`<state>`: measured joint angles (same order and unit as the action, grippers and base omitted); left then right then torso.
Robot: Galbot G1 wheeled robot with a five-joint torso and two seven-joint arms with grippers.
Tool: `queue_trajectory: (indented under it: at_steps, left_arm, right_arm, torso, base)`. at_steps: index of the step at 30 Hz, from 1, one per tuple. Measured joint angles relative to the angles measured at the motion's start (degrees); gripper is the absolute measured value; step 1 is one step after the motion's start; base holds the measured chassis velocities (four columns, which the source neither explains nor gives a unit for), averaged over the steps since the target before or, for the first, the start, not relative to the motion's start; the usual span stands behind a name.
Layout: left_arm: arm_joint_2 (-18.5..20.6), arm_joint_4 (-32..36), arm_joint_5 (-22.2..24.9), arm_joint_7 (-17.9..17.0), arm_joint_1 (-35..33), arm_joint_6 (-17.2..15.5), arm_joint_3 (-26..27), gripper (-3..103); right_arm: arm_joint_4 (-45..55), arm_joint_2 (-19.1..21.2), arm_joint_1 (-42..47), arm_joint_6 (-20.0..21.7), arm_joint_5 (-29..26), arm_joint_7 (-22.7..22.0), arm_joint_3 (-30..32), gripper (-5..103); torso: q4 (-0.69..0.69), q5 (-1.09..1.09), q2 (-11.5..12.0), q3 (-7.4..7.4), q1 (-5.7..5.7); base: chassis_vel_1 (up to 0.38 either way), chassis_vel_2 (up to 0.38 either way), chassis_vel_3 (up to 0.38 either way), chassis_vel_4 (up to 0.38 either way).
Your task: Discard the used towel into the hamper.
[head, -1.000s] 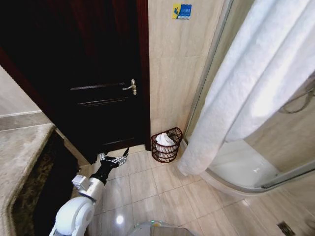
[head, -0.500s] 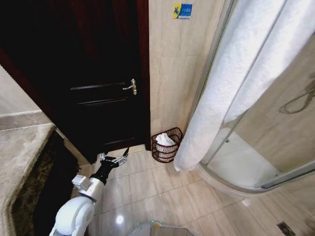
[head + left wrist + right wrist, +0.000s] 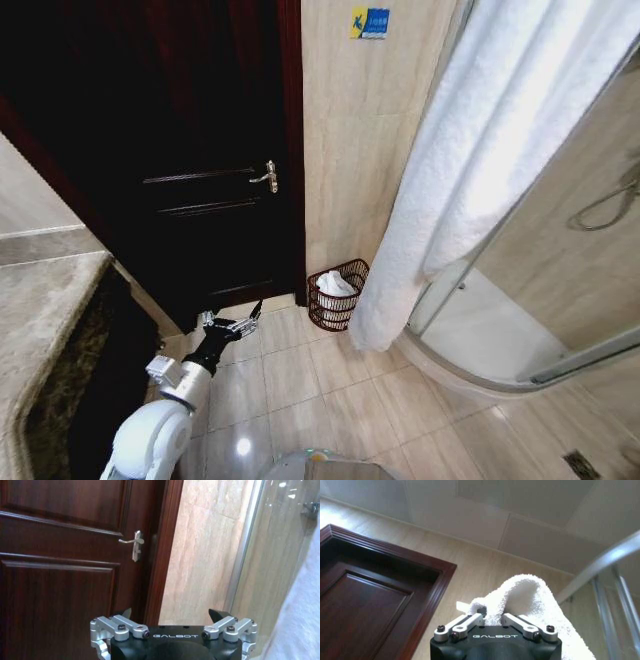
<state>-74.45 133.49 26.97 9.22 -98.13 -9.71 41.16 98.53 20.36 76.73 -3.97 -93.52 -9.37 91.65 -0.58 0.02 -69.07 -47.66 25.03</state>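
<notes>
White towel (image 3: 480, 170) cut off by top and right edges in head view, hiding part of shower glass (image 3: 560, 280) behind. Hamper (image 3: 337, 295) small, weave detail unclear, white contents (image 3: 335, 285) unidentifiable. Right gripper (image 3: 492, 619) fingertips buried in towel fold; left gripper (image 3: 171, 615) body cropped by frame edge

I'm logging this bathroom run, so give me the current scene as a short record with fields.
towel: white towel, hanging long in the head view, its lower end beside the hamper
right tool: shut on the towel, held high
left tool: open, low near the dark door, holding nothing
hamper: wire hamper on the floor against the wall, white cloth already inside
</notes>
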Motion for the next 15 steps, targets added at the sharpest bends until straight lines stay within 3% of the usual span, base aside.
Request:
queue_trajectory:
  at_steps: [10, 13, 15]
  left_arm:
    - [0.0, 0.0, 0.0, 0.0, 0.0, 0.0, 0.01, 100]
    - [0.01, 0.0, 0.0, 0.0, 0.0, 0.0, 0.01, 100]
    - [0.01, 0.0, 0.0, 0.0, 0.0, 0.0, 0.01, 100]
  right_arm:
    - [2.19, -4.61, -0.26, 0.69, 1.01, 1.02, -1.53, 4]
    - [2.1, -5.51, -0.53, 1.39, 0.71, 2.6, -1.65, 4]
    - [1.77, -6.47, -0.93, 2.18, 0.58, 3.57, -1.69, 4]
  torso:
    - [-0.04, -0.04, 0.0, 0.0, 0.0]
    - [-0.06, -0.14, -0.01, 0.0, 0.0]
    - [-0.04, 0.0, 0.0, 0.0, 0.0]
  base:
    - [0.106, 0.121, -0.118, -0.101]
    - [0.106, 0.134, -0.075, -0.075]
    - [0.039, 0.025, -0.02, -0.023]
